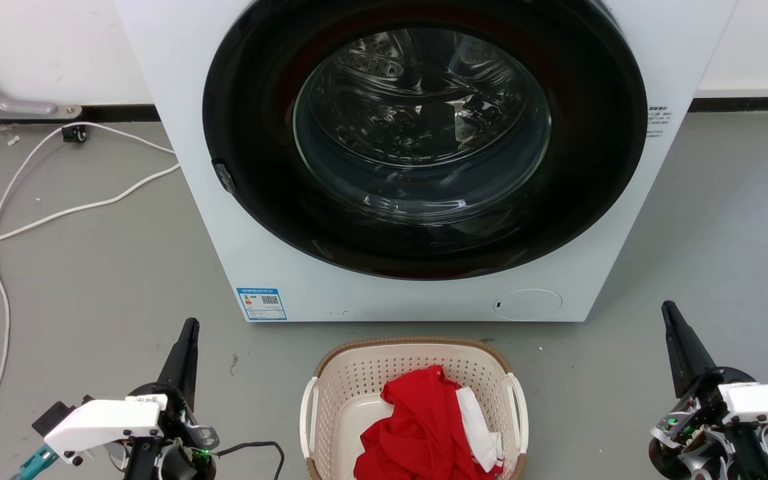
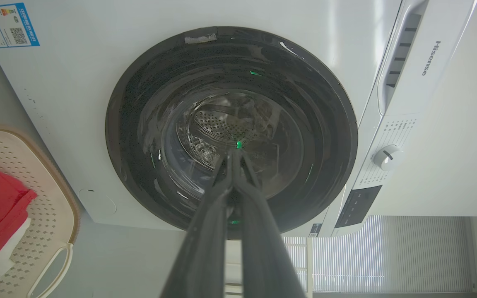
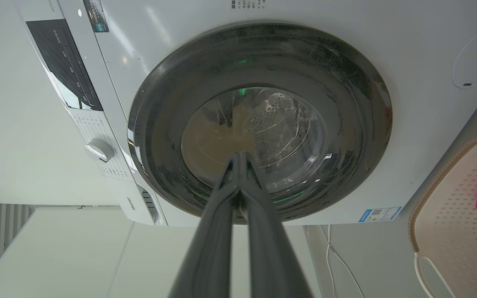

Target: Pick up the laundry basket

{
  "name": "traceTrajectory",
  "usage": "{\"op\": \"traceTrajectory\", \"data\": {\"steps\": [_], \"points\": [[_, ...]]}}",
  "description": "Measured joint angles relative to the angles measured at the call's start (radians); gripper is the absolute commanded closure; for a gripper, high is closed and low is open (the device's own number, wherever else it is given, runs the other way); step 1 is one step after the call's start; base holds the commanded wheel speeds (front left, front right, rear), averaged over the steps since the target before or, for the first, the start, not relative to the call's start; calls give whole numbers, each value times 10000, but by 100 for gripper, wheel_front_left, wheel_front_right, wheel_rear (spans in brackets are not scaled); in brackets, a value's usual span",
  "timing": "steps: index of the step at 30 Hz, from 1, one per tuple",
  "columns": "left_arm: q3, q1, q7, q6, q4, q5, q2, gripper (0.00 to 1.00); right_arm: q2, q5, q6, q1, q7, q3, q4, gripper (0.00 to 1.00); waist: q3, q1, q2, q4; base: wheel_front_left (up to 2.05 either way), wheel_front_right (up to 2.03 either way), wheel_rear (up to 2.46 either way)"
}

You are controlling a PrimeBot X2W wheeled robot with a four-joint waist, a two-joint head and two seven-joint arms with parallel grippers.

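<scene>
Left gripper [image 1: 189, 337] and right gripper [image 1: 674, 330] are both pinched shut and empty. They flank the laundry basket [image 1: 357, 377], likely staged for its side handles [image 1: 305, 413]. It sits on the floor [image 1: 91, 280] just before the washing machine [image 1: 211, 233], red clothing [image 1: 424, 427] inside.

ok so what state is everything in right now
laundry basket, upright on the floor, holding clothes, not gripped
clothes, crumpled in the basket
washing machine door, shut
left gripper, shut, empty, left of the basket
right gripper, shut, empty, right of the basket
cable, loose on the floor
</scene>
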Motion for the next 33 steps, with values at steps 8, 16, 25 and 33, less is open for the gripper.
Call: {"op": "traceTrajectory", "data": {"steps": [8,16,25,33], "points": [[12,0,8,0,0,6,-12,100,2,0,0,0,2,-4,0,100,0,0,0,0,0,0,0],[21,-1,10,0,0,13,-21,100,6,0,0,0,2,-8,0,100,0,0,0,0,0,0,0],[35,-1,38,0,0,46,-27,100,8,-2,0,-1,2,-12,0,100,0,0,0,0,0,0,0],[44,-1,40,0,2,71,-33,100,10,-2,0,-1,4,-13,0,100,0,0,0,0,0,0,0]]}}
